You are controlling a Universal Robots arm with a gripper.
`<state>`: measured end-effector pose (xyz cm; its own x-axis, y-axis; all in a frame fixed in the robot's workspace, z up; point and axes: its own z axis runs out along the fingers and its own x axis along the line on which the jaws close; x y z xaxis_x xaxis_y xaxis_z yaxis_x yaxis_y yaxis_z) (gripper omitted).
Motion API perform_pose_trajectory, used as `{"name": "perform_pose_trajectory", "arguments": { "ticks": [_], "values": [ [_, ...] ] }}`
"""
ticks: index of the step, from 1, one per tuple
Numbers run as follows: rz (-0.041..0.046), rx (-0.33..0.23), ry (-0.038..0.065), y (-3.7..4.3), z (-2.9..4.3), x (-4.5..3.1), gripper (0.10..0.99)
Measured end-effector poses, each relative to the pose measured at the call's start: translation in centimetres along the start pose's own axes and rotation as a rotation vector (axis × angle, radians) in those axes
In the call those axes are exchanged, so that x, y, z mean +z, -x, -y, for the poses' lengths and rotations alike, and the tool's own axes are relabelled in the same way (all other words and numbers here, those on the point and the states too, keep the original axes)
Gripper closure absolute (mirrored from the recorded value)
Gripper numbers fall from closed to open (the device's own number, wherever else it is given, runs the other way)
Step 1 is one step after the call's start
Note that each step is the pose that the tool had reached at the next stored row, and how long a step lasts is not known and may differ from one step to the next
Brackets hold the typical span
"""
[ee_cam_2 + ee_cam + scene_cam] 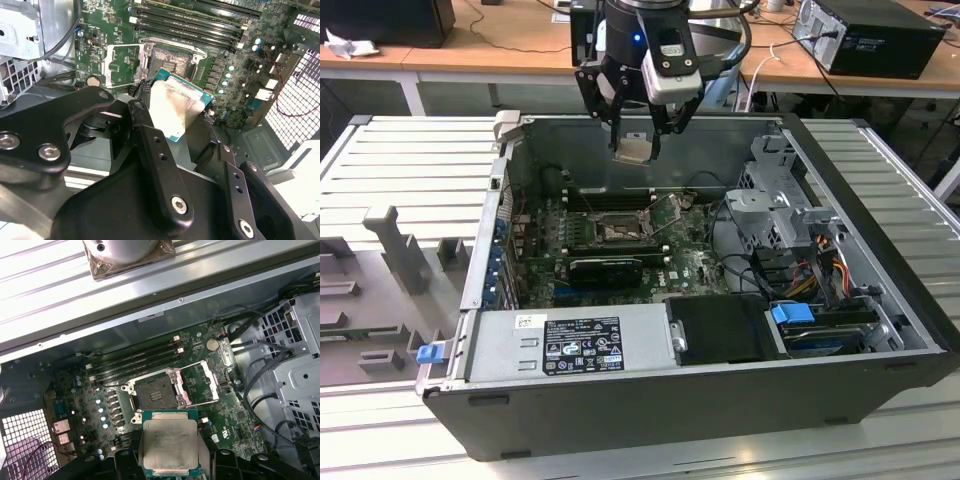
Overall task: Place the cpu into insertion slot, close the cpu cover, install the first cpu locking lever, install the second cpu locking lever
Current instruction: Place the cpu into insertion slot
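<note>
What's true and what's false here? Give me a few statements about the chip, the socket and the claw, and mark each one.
1. The claw is holding the chip. True.
2. The chip already sits in the socket. False: the socket is empty, and the chip hangs in the claw above the green board.
3. The socket's cover is shut. False: it is swung open and lies beside the socket.
4. The computer case is open, so the green board shows. True.
</note>
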<state>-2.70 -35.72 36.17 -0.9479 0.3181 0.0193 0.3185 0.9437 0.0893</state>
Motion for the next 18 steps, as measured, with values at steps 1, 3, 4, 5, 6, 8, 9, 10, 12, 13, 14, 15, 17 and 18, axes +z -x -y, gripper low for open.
{"name": "perform_pose_trajectory", "arguments": {
  "ticks": [1,3,4,5,6,8,9,10,12,13,14,15,17,18],
  "values": [
    [0.0002,0.002,0.000,0.00,0.00,0.00,0.557],
    [0.0006,0.007,0.000,0.00,0.00,0.00,0.557],
    [0.0008,0.009,0.000,0.00,0.00,0.00,0.557],
    [0.0011,0.013,0.000,0.00,0.00,0.00,0.557],
    [0.0013,0.015,0.000,0.00,0.00,0.00,0.557],
    [0.0018,0.020,0.000,0.00,0.00,0.00,0.557],
    [0.0021,0.024,0.000,0.00,0.00,0.01,0.557],
    [0.0022,0.026,0.000,0.00,0.00,0.01,0.557],
    [0.0027,0.031,0.001,0.00,0.00,0.02,0.557],
    [0.0029,0.033,0.001,0.00,0.00,0.02,0.557],
    [0.0032,0.036,0.001,0.00,0.00,0.02,0.557],
    [0.0036,0.040,0.001,0.00,0.00,0.02,0.557],
    [0.0040,0.045,0.001,0.00,0.00,0.02,0.557],
    [0.0044,0.050,0.001,0.00,0.00,0.02,0.557]
  ]
}}
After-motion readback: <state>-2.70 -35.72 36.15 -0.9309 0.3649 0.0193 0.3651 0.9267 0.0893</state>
